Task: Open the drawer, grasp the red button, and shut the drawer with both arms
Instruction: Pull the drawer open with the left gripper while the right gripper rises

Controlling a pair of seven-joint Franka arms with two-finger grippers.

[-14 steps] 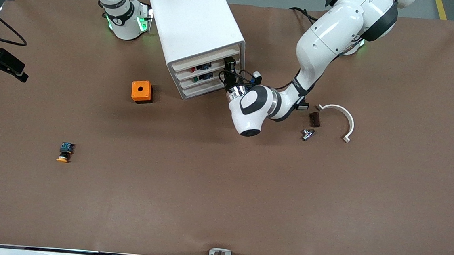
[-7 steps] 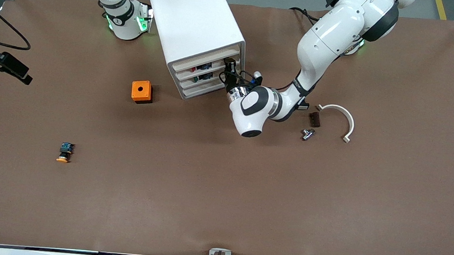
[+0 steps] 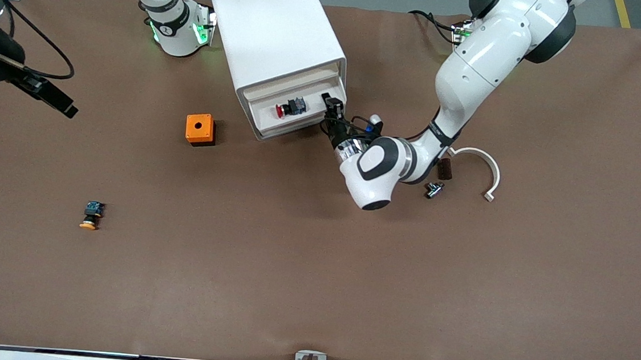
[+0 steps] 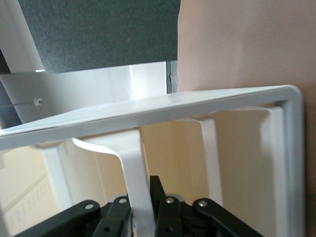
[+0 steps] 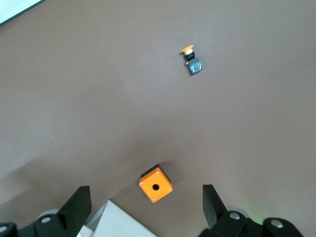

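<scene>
Front view shows the drawer [image 3: 294,115] now pulled partway out of the cabinet [image 3: 275,33]; half a second ago it sat flush with the three other drawers. The left tool [image 3: 332,105] is pinched on the drawer's handle tab at the end toward the left arm's side, and the left arm has drawn back from the cabinet, bringing the drawer with it. Left wrist view confirms the grip: the fingers [image 4: 168,210] are pressed against a thin white handle [image 4: 136,187] under the drawer rim.

With the drawer out, the button [image 3: 289,108] is exposed. It lies on its side on the drawer floor, red cap toward the right arm's end, clear of the drawer walls.

The right tool [image 3: 55,99] hangs over the surface near the right arm's end, well apart from the cabinet, with its jaws spread wide. Right wrist view looks down on the orange box [image 5: 155,184] and the yellow-capped button [image 5: 191,60] lying on the surface.

Judgement: the opening step is still under way. The next step calls for the right arm to travel to the drawer and pick the red button while the left tool holds the drawer steady.
</scene>
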